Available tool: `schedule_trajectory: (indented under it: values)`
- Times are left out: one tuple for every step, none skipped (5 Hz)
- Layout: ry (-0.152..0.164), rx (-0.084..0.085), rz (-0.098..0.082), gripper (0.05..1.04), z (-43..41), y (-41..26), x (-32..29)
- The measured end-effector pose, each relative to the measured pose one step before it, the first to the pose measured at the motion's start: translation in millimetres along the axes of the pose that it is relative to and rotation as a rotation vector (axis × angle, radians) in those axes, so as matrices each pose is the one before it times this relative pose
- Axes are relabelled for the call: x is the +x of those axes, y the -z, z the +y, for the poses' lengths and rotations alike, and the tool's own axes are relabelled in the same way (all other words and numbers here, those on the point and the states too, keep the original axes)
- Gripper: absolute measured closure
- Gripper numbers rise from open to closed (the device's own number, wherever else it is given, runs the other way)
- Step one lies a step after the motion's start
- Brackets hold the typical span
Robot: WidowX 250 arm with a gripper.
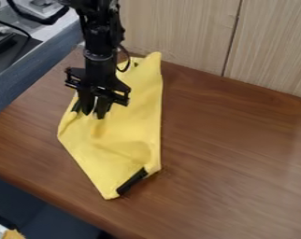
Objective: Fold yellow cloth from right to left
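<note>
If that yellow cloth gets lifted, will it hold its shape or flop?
The cloth would probably flop, given its soft wrinkles and uneven outline. It looks thin, so likely light. The straight black strip at its edge might bend less.

Arm (pixel 100 42) cut by top edge at 11 o'clock. Gripper (pixel 94 115) and arm hide part of the yellow cloth (pixel 131 123) toward its 11 o'clock side; contact beneath gripper indeterminate. Black cable (pixel 49 20), 11 o'clock, runs out of frame. Orange scrap (pixel 13 234), 7 o'clock, cropped by bottom edge, identity unclear. Table (pixel 234 149) cropped from 3 to 6 o'clock.
</note>
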State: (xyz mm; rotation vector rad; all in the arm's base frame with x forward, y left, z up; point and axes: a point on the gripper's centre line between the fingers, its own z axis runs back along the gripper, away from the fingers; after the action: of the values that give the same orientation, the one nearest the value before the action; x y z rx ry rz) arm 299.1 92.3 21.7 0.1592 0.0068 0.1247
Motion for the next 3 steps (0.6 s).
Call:
schedule_trajectory:
  values:
    - [-0.0024,0.0022,0.0017,0.242,0.75,0.36,-0.55]
    - [0.0004,0.0105,0.0117,0.067,1.46,0.66,-2.93]
    - [0.0012,0.0089,-0.0419,0.073,4.08,-20.87,1.54]
